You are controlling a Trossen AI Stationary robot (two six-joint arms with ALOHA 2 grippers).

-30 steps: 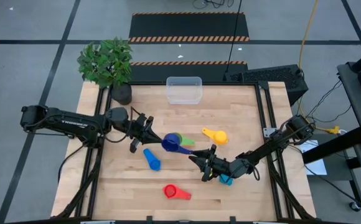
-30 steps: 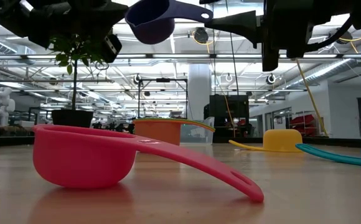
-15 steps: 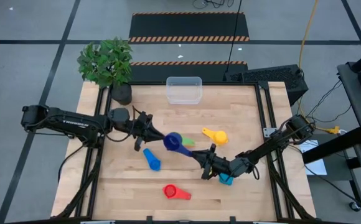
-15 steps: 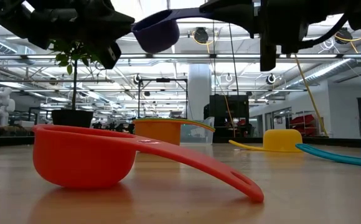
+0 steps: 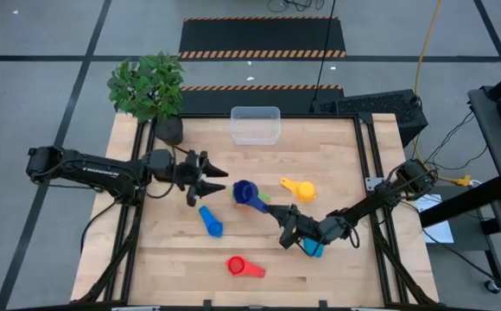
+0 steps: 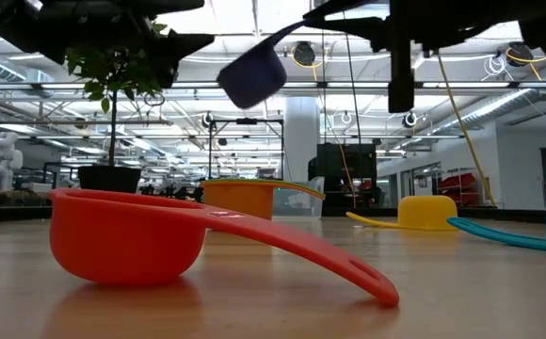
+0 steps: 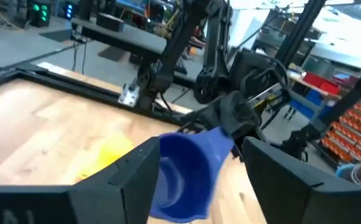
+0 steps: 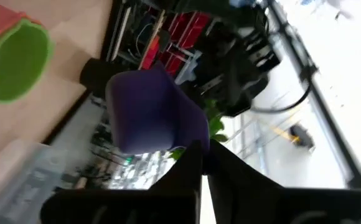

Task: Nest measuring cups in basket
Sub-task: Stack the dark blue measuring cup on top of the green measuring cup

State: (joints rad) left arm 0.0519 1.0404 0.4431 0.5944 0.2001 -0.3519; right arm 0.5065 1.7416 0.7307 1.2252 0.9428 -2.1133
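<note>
The dark blue measuring cup (image 5: pixel 244 191) hangs above the table's middle, with my right gripper (image 5: pixel 282 212) shut on its handle. My left gripper (image 5: pixel 223 180) stands open just left of the cup's bowl (image 7: pixel 187 171), apart from it. On the wood lie a green cup (image 5: pixel 262 198), a yellow cup (image 5: pixel 300 187), a light blue cup (image 5: pixel 210 220), a red cup (image 5: pixel 242 267) and a teal cup (image 5: pixel 313 249). An orange cup (image 6: pixel 245 198) shows in the low view. The clear basket (image 5: pixel 256 124) stands at the table's far edge. My right gripper pinches the free end of the dark blue cup's handle (image 8: pixel 193 152) between its two fingers. The fingers come about level from the table's near right and lie along the handle. The cup is lifted clear of the table and tilted, its mouth turned partly toward my left gripper.
A potted plant (image 5: pixel 151 91) stands at the far left corner of the table. Bare wood lies between the basket and the cups, and along the near edge on either side of the red cup.
My left gripper has opened, let go of the dark blue cup's bowl and drawn back a little toward the table's left edge. My right gripper has shut on the cup's handle and rolled. The cup has tipped over from mouth-up and shifted slightly right, staying clear of the table.
</note>
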